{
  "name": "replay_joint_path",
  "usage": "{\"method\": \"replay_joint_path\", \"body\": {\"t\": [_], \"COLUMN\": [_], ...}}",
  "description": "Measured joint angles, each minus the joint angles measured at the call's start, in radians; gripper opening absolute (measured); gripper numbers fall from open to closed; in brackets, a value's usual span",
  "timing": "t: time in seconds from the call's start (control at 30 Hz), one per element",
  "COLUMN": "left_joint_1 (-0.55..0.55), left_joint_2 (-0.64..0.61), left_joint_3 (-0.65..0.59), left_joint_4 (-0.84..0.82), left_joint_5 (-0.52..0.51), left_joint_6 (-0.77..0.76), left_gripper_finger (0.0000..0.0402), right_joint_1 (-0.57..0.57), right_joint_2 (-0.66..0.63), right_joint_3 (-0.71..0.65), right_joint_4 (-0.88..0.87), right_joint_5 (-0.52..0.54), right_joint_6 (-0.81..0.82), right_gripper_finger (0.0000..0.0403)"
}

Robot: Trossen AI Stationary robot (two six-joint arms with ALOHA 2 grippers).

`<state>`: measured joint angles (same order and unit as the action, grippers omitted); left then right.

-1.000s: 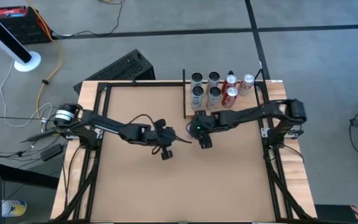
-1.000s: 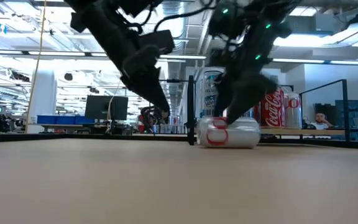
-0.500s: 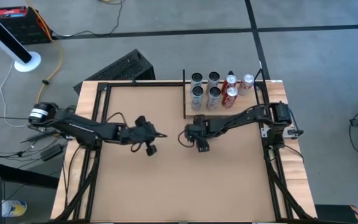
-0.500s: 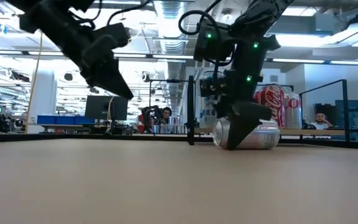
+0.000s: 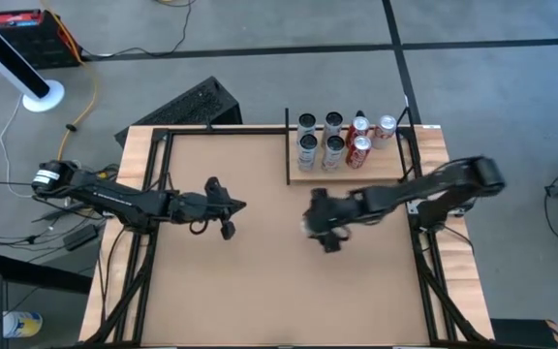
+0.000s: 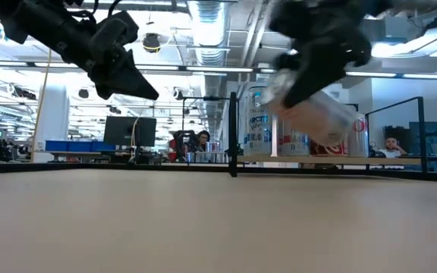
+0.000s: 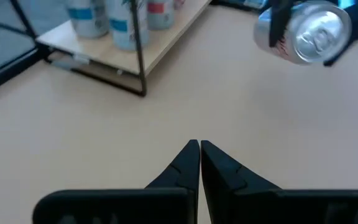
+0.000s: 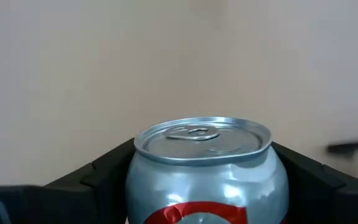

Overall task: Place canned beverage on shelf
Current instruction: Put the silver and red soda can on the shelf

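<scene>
My right gripper (image 5: 320, 226) is shut on a silver can with a red label (image 8: 207, 171), held above the tabletop near the table's middle. The can also shows in the low view (image 6: 315, 114) and in the left wrist view (image 7: 306, 32). The shelf (image 5: 387, 161), a pale wood board with black posts, stands at the far right and carries several upright cans (image 5: 332, 147). My left gripper (image 5: 232, 214) is shut and empty, left of the middle, above the table; it also shows in its own wrist view (image 7: 199, 149). My right gripper pinches the can's side wall (image 8: 138, 180) between its two fingers (image 8: 98, 177), just below the top rim. The can's top (image 8: 202, 138) points forward past the fingers, toward the table's left. The can is tilted and lifted clear of the table.
The bare tan tabletop (image 5: 260, 281) spreads on the near side of both grippers. Black frame rails (image 5: 143, 242) run along the table's left and right edges. A black post (image 5: 288, 145) marks the shelf's left end.
The silver can lay on its side on the table next to the shelf; my right gripper has lifted it clear, tilted, and carried it a little toward the near edge. My left gripper has drawn back toward the table's left edge and gone up.
</scene>
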<state>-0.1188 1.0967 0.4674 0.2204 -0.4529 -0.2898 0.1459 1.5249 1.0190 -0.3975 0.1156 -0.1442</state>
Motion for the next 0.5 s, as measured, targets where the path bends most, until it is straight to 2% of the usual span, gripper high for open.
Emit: {"method": "replay_joint_path", "body": {"t": [0.1,0.17,0.23,0.3,0.37,0.43,0.5], "left_joint_1": [-0.004,-0.005,-0.005,-0.005,-0.001,0.003,0.008], "left_joint_2": [0.007,0.009,0.009,0.009,0.008,0.008,0.008], "left_joint_3": [0.000,0.000,0.000,-0.001,0.000,0.000,0.000], "left_joint_4": [0.022,0.015,0.022,0.048,0.087,0.123,0.148], "left_joint_5": [0.003,-0.001,-0.005,-0.007,-0.006,-0.003,-0.001], "left_joint_6": [0.009,0.008,0.009,0.019,0.040,0.056,0.069], "left_gripper_finger": [0.0000,0.0000,0.0000,0.0000,0.0000,0.0000,0.0000], "right_joint_1": [0.008,0.010,0.006,0.004,0.004,0.005,0.005], "right_joint_2": [-0.186,-0.318,-0.399,-0.419,-0.396,-0.369,-0.330], "right_joint_3": [-0.221,-0.410,-0.601,-0.767,-0.884,-0.963,-0.999], "right_joint_4": [0.231,0.496,0.828,1.139,1.373,1.542,1.624], "right_joint_5": [-0.024,-0.032,-0.036,-0.033,-0.009,0.020,0.046], "right_joint_6": [0.063,0.122,0.190,0.230,0.246,0.246,0.244], "right_gripper_finger": [0.0325,0.0325,0.0325,0.0325,0.0325,0.0325,0.0325]}}
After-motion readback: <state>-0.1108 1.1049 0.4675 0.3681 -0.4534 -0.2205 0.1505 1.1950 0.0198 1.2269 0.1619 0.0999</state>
